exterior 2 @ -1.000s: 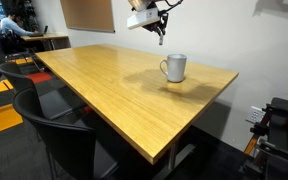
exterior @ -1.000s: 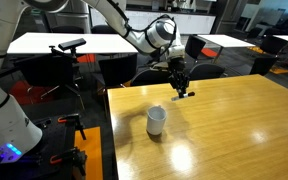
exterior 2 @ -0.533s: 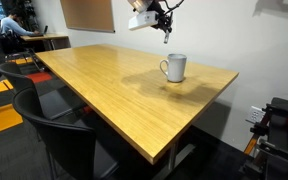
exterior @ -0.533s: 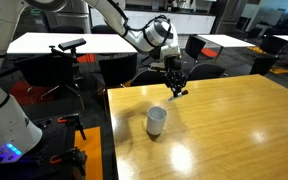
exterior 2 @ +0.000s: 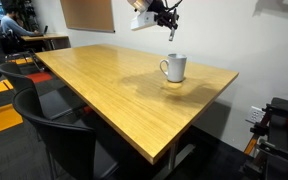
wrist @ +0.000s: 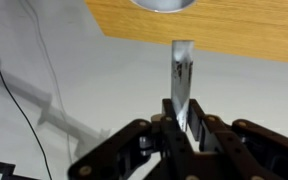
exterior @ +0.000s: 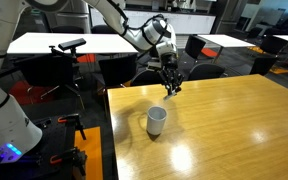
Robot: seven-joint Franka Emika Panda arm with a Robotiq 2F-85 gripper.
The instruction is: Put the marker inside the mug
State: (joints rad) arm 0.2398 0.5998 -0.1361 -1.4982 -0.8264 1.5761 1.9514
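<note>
Nearly over the mug: marker carried in a closed grasp

Closest to the wrist camera, the gripper [wrist: 182, 118] had its two fingers drawn in tight on the marker [wrist: 181, 68], a pale, silvery stick with a glossy streak that projected lengthwise from between them. Beyond the free tip, and apart from it, the pale rim of the mug [wrist: 164, 4] showed at the frame's edge, resting on the wooden table [wrist: 249, 30]. In both exterior views the gripper [exterior: 170, 84] [exterior 2: 170, 18] hung well above the tabletop with the marker [exterior 2: 172, 34] pointing downward. The mug [exterior: 157, 121] [exterior 2: 174, 68] stood upright below it, near the table's edge, empty as far as could be seen.

The step in hand was judged to be alignment. The tip appeared close to, but not clearly centred over, the opening. Good practice would be to centre the tip over the dark interior, tilt the marker upright, and descend until the tip passed below the rim before the fingers parted. Contact with the rim was to be avoided, since a light mug could slide or tip.
</note>
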